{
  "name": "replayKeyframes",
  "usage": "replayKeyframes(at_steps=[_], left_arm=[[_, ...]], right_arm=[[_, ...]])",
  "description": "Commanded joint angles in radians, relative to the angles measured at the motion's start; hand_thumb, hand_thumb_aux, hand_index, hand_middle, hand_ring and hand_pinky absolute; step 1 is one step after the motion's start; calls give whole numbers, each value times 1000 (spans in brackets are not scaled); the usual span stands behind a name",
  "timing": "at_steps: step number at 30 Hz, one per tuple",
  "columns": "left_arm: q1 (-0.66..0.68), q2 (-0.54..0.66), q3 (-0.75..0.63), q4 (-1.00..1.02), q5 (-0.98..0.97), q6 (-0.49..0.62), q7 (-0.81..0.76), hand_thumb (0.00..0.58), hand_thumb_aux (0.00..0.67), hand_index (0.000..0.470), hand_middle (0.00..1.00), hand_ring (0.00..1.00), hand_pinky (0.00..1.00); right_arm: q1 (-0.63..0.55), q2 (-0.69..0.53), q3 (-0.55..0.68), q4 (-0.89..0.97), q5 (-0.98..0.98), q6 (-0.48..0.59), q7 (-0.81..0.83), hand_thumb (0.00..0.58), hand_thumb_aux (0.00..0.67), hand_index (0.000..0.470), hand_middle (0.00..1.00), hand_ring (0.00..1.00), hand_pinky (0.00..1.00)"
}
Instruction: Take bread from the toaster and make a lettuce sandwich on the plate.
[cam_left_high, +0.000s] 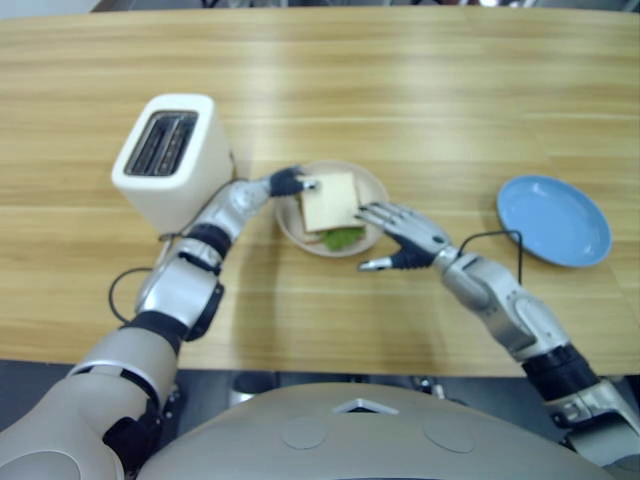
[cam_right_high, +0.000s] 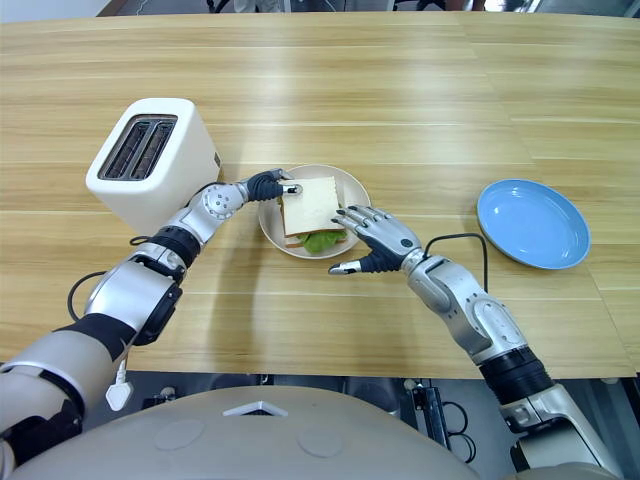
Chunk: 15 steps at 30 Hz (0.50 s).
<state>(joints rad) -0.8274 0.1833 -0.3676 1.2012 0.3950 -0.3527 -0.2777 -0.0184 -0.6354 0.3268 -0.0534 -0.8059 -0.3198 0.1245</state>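
A white toaster (cam_left_high: 170, 158) stands at the left of the table, its two slots dark. To its right a beige plate (cam_left_high: 370, 185) carries a slice of bread (cam_left_high: 330, 201) lying over green lettuce (cam_left_high: 343, 238), with another slice edge showing beneath. My left hand (cam_left_high: 288, 182) is at the plate's left rim, fingers curled with the tips touching the top slice's left edge. My right hand (cam_left_high: 402, 235) hovers open at the plate's right side, its fingers spread and reaching the right edge of the bread.
An empty blue plate (cam_left_high: 553, 220) lies at the right. A black cable (cam_left_high: 490, 240) loops above the table by my right wrist, and another cable (cam_left_high: 118, 285) runs from the toaster near the front edge. Wide bare wood stretches behind the plate.
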Motion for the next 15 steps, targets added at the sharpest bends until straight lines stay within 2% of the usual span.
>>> replayKeyframes(at_steps=[1,15], left_arm=[[-3,11,-24,43,40,14,9,580,670,460,1000,1000,1000],[14,1,-55,67,80,25,7,580,670,460,1000,1000,1000]], right_arm=[[-26,5,42,-4,-37,-18,27,0,0,0,0,0,0],[-140,27,88,14,-116,-29,39,0,0,0,0,0,0]])
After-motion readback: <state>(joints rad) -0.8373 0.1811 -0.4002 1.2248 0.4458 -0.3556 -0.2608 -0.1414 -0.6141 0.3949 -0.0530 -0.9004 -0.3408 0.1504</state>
